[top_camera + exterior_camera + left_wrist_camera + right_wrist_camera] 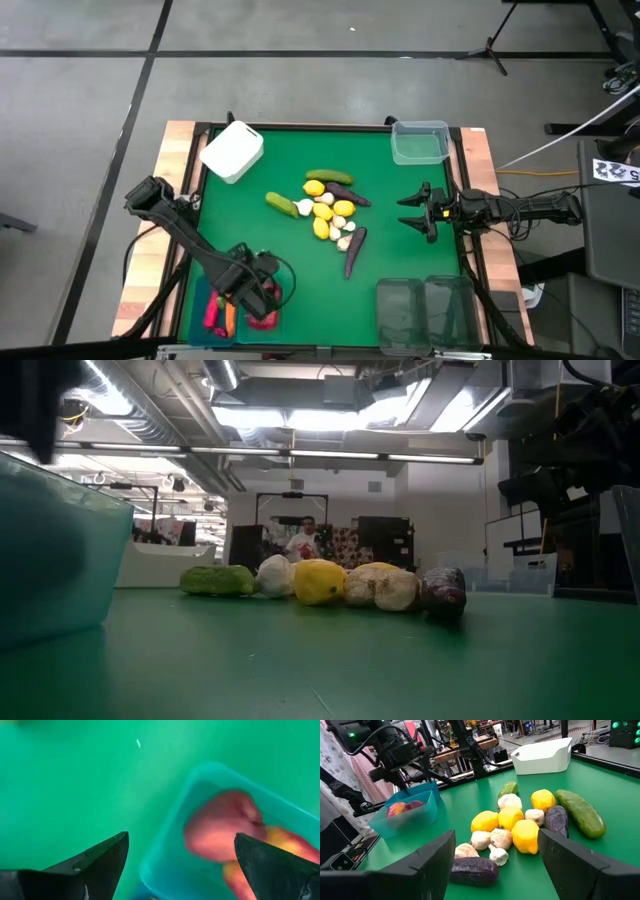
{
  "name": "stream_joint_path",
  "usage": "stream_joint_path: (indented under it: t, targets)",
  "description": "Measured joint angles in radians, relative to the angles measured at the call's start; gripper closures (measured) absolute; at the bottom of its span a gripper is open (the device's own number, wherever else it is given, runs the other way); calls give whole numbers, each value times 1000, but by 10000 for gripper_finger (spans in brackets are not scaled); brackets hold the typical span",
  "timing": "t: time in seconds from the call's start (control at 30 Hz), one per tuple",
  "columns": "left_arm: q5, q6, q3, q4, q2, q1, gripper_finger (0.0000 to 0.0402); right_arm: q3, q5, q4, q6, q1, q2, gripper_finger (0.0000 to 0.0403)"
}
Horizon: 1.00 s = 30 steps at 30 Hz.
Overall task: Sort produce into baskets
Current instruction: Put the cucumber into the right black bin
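Note:
The loose produce lies in a pile mid-table: yellow lemons point(324, 211), green cucumbers point(328, 177), purple eggplants point(354, 250) and white garlic point(340, 222). My left gripper point(255, 285) hovers open and empty over a teal bin point(165, 845) at the near left. In the bin lie red and red-yellow pieces. My right gripper point(412, 212) is open and empty just right of the pile, pointing at it; its wrist view point(497, 832) shows the lemons point(525, 836) ahead.
A white box point(232, 151) stands at the far left and a clear tub point(419, 141) at the far right. Two dark-tinted clear bins point(425, 312) stand at the near right. Bare green mat lies between the pile and the near edge.

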State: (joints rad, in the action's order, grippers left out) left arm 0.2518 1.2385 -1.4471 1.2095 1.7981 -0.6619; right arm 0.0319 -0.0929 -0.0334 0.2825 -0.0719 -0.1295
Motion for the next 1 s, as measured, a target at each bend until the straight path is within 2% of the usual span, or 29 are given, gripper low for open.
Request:
stream_joint_path:
  t: [0.13, 0.4, 0.47, 0.6, 0.67, 0.8, 0.9, 1.0]
  targets:
    - [80, -213, 0, 43, -3, 103, 48, 0, 0, 0, -12, 0, 0, 123]
    - [112, -890, 0, -22, -46, 427, 48, 0, 0, 0, -17, 0, 0, 123]
    - [111, -1020, 0, -36, -63, 506, 48, 0, 0, 0, -7, 0, 0, 123]
    - [86, -1154, 3, -59, -112, 654, 48, 0, 0, 0, 0, 0, 0, 123]
    - [63, -1209, 46, -128, -146, 711, 48, 0, 0, -1, 1, 0, 0, 123]
    - [-80, -1296, 205, -296, -232, 793, 48, 0, 0, -1, 1, 0, 0, 123]
    - [-91, -1385, 317, -344, -276, 832, 47, 0, 0, -1, 1, 0, 0, 123]
    - [-119, -1462, 416, -489, -309, 870, 47, 0, -9, 0, 1, 0, 0, 123]
